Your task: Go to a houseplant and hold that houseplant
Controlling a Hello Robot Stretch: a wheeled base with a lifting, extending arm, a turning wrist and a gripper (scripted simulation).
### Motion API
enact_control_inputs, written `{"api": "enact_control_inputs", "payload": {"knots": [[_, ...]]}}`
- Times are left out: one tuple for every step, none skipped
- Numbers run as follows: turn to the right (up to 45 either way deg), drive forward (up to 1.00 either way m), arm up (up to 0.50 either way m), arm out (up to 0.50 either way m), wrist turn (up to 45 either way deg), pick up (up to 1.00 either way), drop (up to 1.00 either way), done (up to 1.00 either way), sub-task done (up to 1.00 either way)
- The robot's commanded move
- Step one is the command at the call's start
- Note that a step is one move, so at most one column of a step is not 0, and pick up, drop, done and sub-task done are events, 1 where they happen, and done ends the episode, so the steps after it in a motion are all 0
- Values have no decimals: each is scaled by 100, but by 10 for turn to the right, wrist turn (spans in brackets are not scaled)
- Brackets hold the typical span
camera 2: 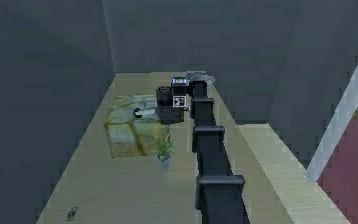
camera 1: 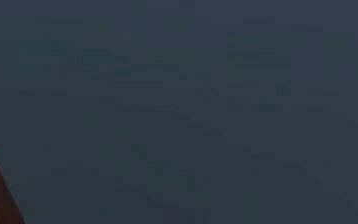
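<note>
A small green houseplant [camera 2: 165, 149] in a pale pot stands on a long light-wood tabletop [camera 2: 92, 165] in the arm side view. The dark arm [camera 2: 212, 160] reaches up from the bottom edge to two white marked squares. Left of them is my gripper [camera 2: 165, 108], farther up the picture than the plant. A small white thing [camera 2: 138, 112] shows over the top of a yellow-green block close to the gripper's far end, so I cannot tell whether it holds anything.
A yellow-green block stands on the tabletop left of the plant. A small dark item [camera 2: 72, 211] sits near the table's near end, and a grey object [camera 2: 198, 75] at its far end. Dark blue-grey walls [camera 1: 187, 100] stand close. A white door frame [camera 2: 337, 110] is at the right.
</note>
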Motion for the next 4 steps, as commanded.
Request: {"api": "enact_control_inputs", "payload": {"knots": [[0, 0, -30, 0, 0, 0, 0, 0, 0], [0, 0, 0, 0, 0, 100, 0, 0, 0], [0, 0, 10, 0, 0, 0, 0, 0, 0], [0, 0, 0, 0, 0, 0, 0, 100, 0]]}}
